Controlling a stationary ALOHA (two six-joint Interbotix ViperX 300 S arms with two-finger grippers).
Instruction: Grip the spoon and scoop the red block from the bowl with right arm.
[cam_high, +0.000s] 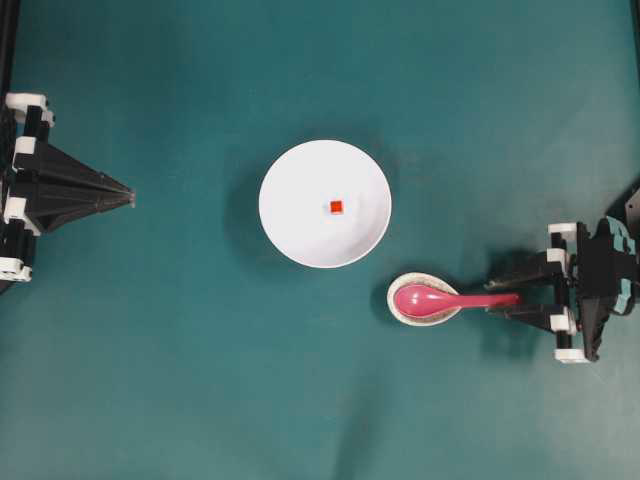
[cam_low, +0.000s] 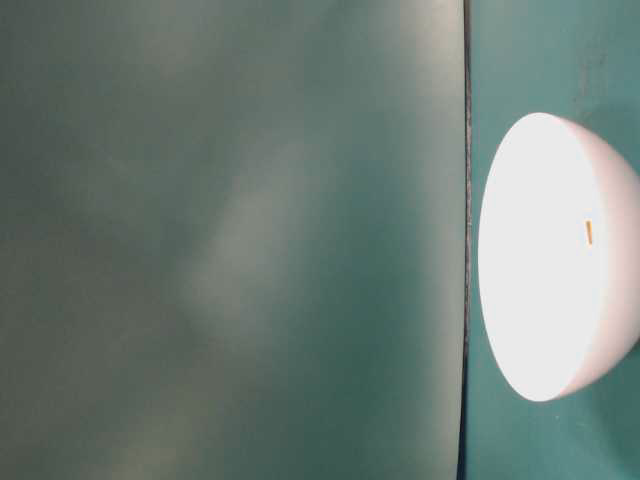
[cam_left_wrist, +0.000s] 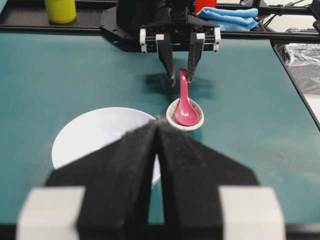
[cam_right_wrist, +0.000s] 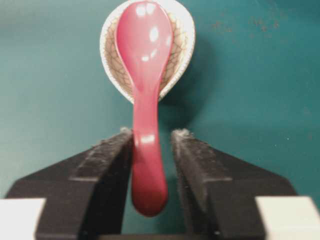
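The pink-red spoon (cam_high: 440, 298) lies with its scoop in a small speckled dish (cam_high: 400, 310) and its handle pointing right. My right gripper (cam_high: 510, 298) is open with its jaws on either side of the handle's end. In the right wrist view the spoon (cam_right_wrist: 145, 75) touches the left pad, and a gap shows at the right pad (cam_right_wrist: 192, 160). The white bowl (cam_high: 300, 230) holds the tiny red block (cam_high: 336, 207) near its middle. My left gripper (cam_high: 130, 198) is shut and empty at the far left.
The table-level view shows the bowl (cam_low: 540, 300) with the block (cam_low: 589, 231) in it. In the left wrist view a yellow cup (cam_left_wrist: 60, 10) and a blue cloth (cam_left_wrist: 235, 15) sit beyond the table's far edge.
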